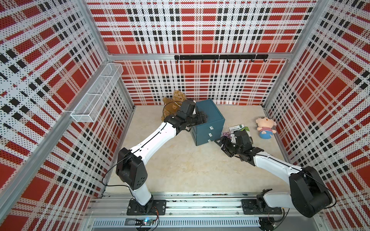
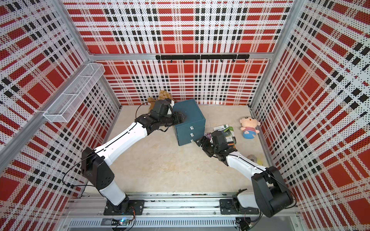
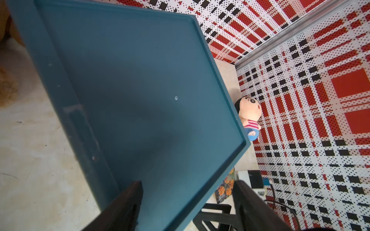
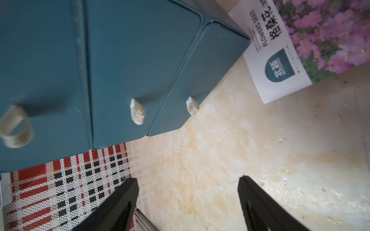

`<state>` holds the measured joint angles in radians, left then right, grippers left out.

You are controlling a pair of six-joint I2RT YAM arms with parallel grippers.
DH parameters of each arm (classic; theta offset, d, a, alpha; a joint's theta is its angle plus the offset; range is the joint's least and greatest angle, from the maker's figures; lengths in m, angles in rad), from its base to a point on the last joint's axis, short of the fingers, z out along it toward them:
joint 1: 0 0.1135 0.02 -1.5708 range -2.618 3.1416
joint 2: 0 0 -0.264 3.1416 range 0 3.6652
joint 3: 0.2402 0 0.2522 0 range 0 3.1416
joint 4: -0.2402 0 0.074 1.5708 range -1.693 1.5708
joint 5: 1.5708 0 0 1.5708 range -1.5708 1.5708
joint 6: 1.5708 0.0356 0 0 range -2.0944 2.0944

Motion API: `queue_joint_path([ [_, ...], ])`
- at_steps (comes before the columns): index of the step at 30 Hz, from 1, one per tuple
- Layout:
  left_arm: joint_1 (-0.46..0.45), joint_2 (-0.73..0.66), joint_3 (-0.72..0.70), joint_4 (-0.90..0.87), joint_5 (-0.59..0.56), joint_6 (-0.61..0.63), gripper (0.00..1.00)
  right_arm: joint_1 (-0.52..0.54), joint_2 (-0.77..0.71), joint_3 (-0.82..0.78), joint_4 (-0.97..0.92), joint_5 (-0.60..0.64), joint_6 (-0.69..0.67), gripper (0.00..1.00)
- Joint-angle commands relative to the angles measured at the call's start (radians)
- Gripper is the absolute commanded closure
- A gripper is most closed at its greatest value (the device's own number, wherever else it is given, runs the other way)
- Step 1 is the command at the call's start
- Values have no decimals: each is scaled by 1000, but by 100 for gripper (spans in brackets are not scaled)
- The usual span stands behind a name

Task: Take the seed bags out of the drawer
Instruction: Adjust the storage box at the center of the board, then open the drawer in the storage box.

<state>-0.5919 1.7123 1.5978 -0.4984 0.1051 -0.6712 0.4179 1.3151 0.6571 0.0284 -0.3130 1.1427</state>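
In both top views a blue box of drawers point(image 1: 212, 114) is seen in the middle of the table point(image 1: 180, 160). The left gripper point(image 1: 203, 118) is held over the top of the box. The right gripper point(image 1: 220, 144) is held low by the bottom drawer, close to the table. The seed bags point(image 1: 238, 128) are seen lying out on the table, just beside the box and partly hidden by the right arm. A brown teddy bear point(image 1: 176, 102) is seen behind the left arm, and a pink doll point(image 1: 265, 128) is seen near the right wall. In the left wrist view the flat blue top of the box point(image 3: 140, 90) is shown. The left gripper point(image 3: 188, 185) is spread wide across the edge of the top, with one finger point(image 3: 128, 204) over it, and nothing is squeezed. A bag with orange flowers point(image 3: 225, 188) is seen on the table past that edge. In the right wrist view three drawer fronts with pale loop handles point(image 4: 138, 112) are shown. The right gripper point(image 4: 187, 180) is spread wide over bare table, and nothing is held in it. A bag with purple flowers point(image 4: 320, 30) and a white label is laid flat on the table, right next to the box.
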Motion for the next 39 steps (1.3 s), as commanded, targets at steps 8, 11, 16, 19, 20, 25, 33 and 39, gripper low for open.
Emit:
queue_joint_path([
  [8,-8,71,69,-113,-75,42,23,27,58,-73,200,0,81,16],
  [11,-7,84,83,-136,-98,58,24,40,85,-97,263,-2,130,22],
  [16,-3,81,67,-141,-116,74,24,64,143,-125,375,-2,207,26],
  [19,-2,84,52,-142,-108,81,24,79,172,-118,402,17,221,30],
  [20,-2,86,48,-141,-105,82,24,82,183,-120,422,22,232,31],
  [25,6,95,32,-140,-83,87,24,84,242,-131,536,50,296,40],
  [33,11,99,24,-129,-56,88,24,84,364,-110,645,66,350,55],
  [39,12,104,18,-125,-43,88,24,84,450,-73,717,60,383,57],
])
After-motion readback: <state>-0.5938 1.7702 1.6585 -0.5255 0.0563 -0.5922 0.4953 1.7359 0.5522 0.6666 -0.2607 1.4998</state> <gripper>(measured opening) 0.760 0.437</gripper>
